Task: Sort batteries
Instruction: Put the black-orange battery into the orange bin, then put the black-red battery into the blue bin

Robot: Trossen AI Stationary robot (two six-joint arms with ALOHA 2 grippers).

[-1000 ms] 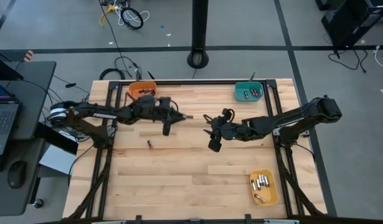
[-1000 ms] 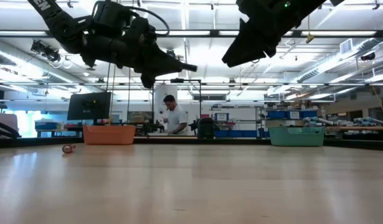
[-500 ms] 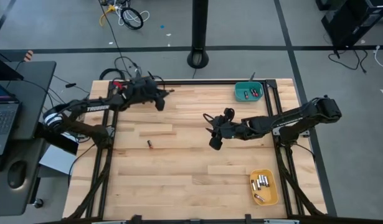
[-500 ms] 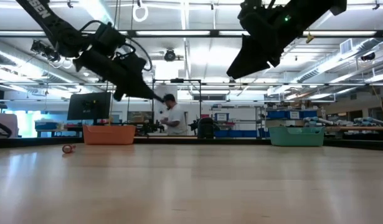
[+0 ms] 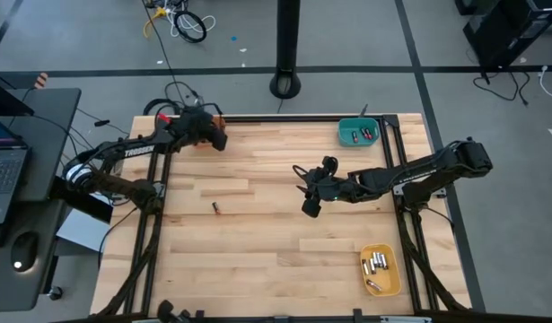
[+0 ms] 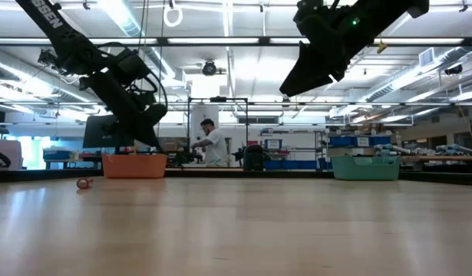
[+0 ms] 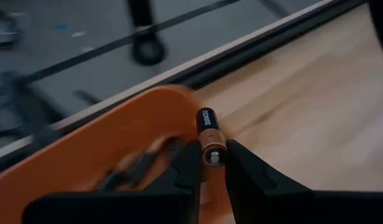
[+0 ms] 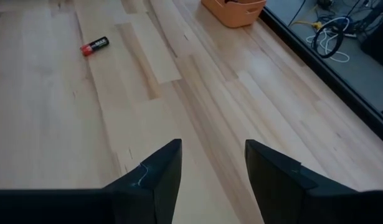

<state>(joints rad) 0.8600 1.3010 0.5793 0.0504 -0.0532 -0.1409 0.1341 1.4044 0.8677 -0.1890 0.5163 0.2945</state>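
My left gripper (image 5: 218,140) is at the table's far left, above the orange bin (image 7: 110,146), and is shut on a black battery with a copper-coloured end (image 7: 206,127). In the low view it hangs just above that bin (image 6: 134,165). My right gripper (image 8: 213,168) waits open above the middle of the table (image 5: 310,206), with nothing between its fingers. One black battery with a red end (image 8: 94,45) lies on its side on the bare wood (image 5: 216,208), left of centre. My left gripper pinches the battery's copper-coloured end (image 7: 211,154) between its two fingertips. The fingers slant down toward the table's far edge and to the right. The battery sticks out ahead of the fingers, roughly in line with them, lifted clear over the orange bin's rim (image 7: 179,93).
A teal bin (image 5: 357,132) with a few batteries stands at the far right. A yellow bin (image 5: 381,270) with several silvery batteries is at the near right. The table's dark frame rail (image 7: 241,46) runs just behind the orange bin. A person works in the room beyond (image 6: 212,144).
My left gripper has swung from over the table's far middle toward the far left corner with the battery. It has tipped downward and now hangs above the orange bin.
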